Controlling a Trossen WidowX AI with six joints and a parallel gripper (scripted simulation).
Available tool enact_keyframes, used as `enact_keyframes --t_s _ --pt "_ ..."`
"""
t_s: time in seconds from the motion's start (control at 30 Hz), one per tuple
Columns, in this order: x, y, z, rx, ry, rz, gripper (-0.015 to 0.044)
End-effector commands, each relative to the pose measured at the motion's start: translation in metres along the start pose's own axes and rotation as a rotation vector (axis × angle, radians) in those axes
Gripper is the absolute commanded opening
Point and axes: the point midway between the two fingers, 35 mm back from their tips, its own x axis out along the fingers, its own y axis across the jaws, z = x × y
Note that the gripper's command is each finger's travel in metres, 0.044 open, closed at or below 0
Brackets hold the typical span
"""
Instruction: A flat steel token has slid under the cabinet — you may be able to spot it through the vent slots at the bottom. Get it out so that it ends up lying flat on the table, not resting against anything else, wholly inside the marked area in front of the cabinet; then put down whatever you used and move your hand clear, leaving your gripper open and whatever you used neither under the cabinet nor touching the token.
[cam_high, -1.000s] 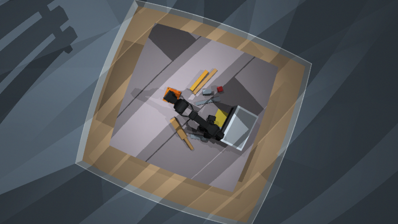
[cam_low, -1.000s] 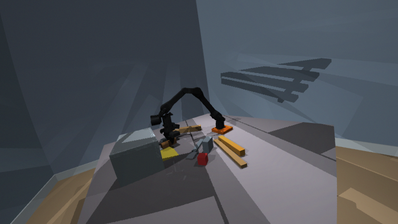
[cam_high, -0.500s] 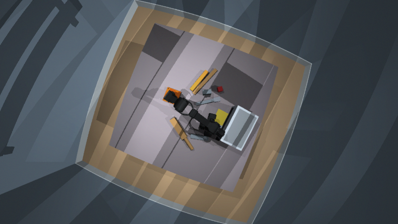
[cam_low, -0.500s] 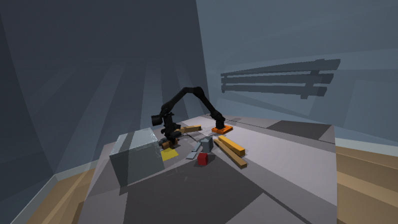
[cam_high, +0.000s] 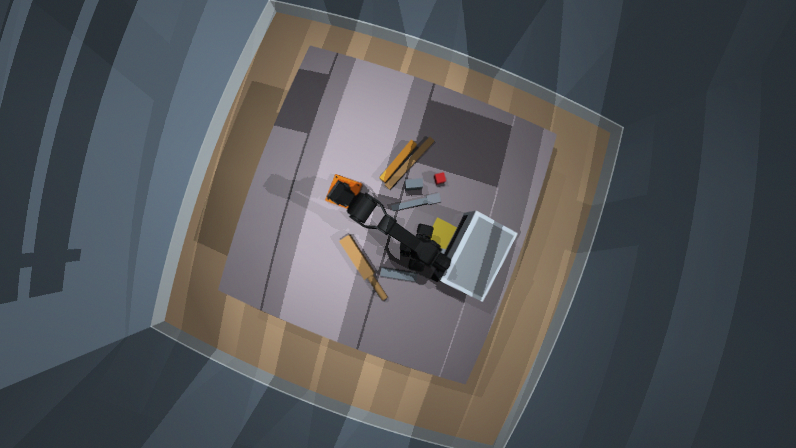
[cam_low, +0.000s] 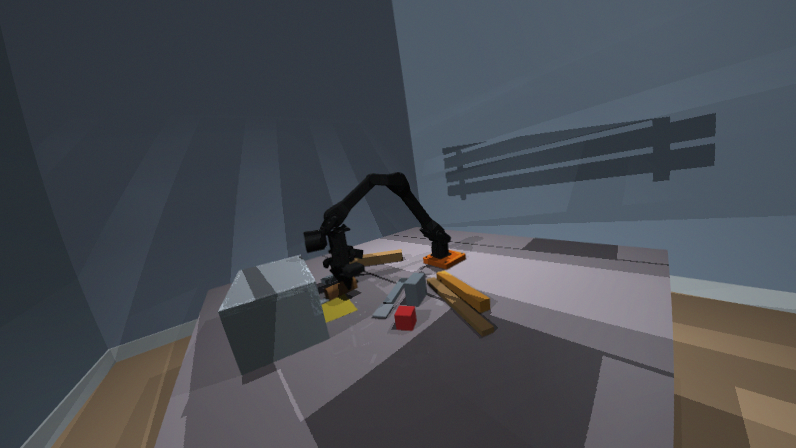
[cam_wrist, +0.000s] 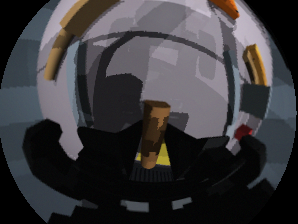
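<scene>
The grey cabinet (cam_high: 480, 258) (cam_low: 289, 328) has a dark front face towards the arm. The yellow marked area (cam_high: 444, 232) (cam_low: 338, 309) (cam_wrist: 163, 159) lies flat in front of it, partly hidden by the arm. My gripper (cam_low: 347, 279) (cam_wrist: 153, 123) is low in front of the cabinet, beside the yellow area, shut on a brown wooden handle (cam_low: 337, 291) (cam_wrist: 155, 127). The handle's far end is near the cabinet's front; what it joins to is hidden. I cannot make out the steel token in any view.
A grey strip (cam_high: 416, 202) (cam_low: 395, 291), a grey block (cam_high: 413, 184) (cam_low: 415, 288) and a red cube (cam_high: 440, 178) (cam_low: 404, 317) lie to one side. Two wooden bars (cam_high: 398, 160) lie beyond. A wooden paddle (cam_high: 356, 256) and another grey strip (cam_high: 395, 273) lie on the other side.
</scene>
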Motion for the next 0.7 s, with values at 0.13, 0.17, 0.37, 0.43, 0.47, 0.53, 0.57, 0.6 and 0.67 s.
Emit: enact_keyframes --t_s 0.13,0.17,0.37,0.43,0.47,0.53,0.57,0.6,0.67 --pt "0.001 -0.004 0.001 -0.007 0.001 -0.009 0.0" --pt "0.001 -0.004 0.002 -0.007 0.001 -0.009 0.0" --pt "0.001 -0.003 0.008 -0.007 0.001 -0.009 0.0" --pt "0.001 -0.003 0.009 -0.007 0.001 -0.009 0.0" --pt "0.001 -0.003 0.01 -0.007 0.001 -0.009 0.0" --pt "0.001 -0.003 0.012 -0.007 0.0 -0.009 0.0" --pt "0.001 -0.002 0.013 -0.007 0.0 -0.009 0.0" --pt "0.001 -0.002 0.014 -0.007 0.0 -0.009 0.0" --pt "0.001 -0.002 0.016 -0.007 0.0 -0.009 0.0"
